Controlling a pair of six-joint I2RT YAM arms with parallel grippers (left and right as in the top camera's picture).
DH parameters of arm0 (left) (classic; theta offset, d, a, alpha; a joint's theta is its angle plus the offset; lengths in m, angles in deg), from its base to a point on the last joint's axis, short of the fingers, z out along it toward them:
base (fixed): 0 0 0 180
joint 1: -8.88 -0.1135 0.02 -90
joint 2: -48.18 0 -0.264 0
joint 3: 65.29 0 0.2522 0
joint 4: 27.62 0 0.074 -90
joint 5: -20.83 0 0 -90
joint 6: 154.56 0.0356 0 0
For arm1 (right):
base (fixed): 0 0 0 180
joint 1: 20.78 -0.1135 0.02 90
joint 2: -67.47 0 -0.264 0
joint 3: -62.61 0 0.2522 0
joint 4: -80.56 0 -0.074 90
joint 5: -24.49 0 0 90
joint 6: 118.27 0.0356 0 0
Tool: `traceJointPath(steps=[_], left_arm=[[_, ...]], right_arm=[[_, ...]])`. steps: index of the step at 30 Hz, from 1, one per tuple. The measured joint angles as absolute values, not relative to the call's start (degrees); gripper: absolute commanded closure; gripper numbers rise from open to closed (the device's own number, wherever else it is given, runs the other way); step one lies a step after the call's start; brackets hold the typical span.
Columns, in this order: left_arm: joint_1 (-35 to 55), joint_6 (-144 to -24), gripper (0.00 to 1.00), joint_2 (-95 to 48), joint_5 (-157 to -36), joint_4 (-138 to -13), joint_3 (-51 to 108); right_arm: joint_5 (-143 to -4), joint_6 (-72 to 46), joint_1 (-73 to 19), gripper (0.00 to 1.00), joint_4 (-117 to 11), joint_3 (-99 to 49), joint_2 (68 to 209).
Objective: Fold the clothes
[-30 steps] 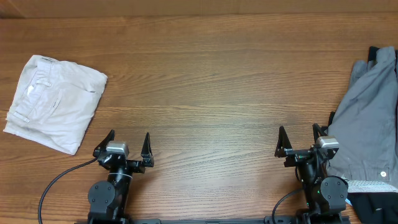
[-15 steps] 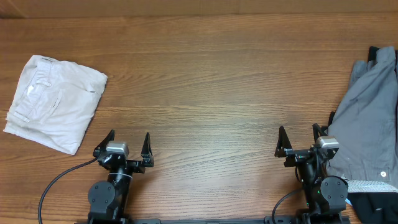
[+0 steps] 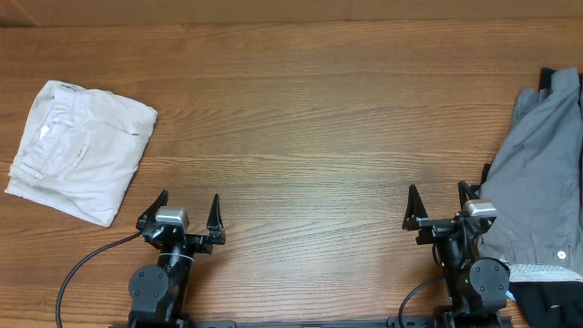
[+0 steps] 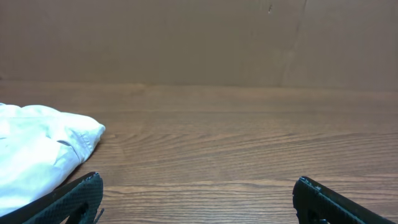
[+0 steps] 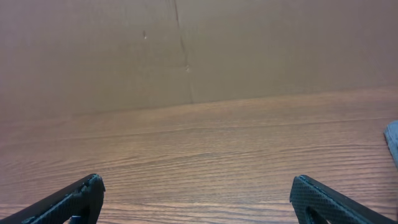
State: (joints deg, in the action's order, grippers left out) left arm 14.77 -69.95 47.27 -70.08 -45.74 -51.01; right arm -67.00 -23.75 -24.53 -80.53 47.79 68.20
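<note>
The pale cream shorts (image 3: 80, 150) lie folded into a compact rectangle at the table's left side; they also show at the left edge of the left wrist view (image 4: 37, 152). My left gripper (image 3: 189, 204) is open and empty near the front edge, to the right of and below the shorts, apart from them. In its own view the left gripper (image 4: 198, 186) has fingers spread wide over bare wood. My right gripper (image 3: 439, 199) is open and empty near the front edge at the right. In its own view the right gripper (image 5: 198, 186) holds nothing.
A grey garment (image 3: 542, 173) lies at the table's right edge, just right of my right gripper; a sliver shows in the right wrist view (image 5: 393, 140). A small black item with a white label (image 3: 547, 282) sits at the front right corner. A brown wall backs the table.
</note>
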Motion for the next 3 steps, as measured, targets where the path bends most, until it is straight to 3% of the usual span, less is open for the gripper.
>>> traceJointPath(steps=[3], left_arm=[[14.8, -69.9, 0.0, 47.3, -70.1, -45.7, -51.0]], right_arm=[[-67.0, -23.8, -24.5, 0.0, -80.6, 47.8, 68.2]])
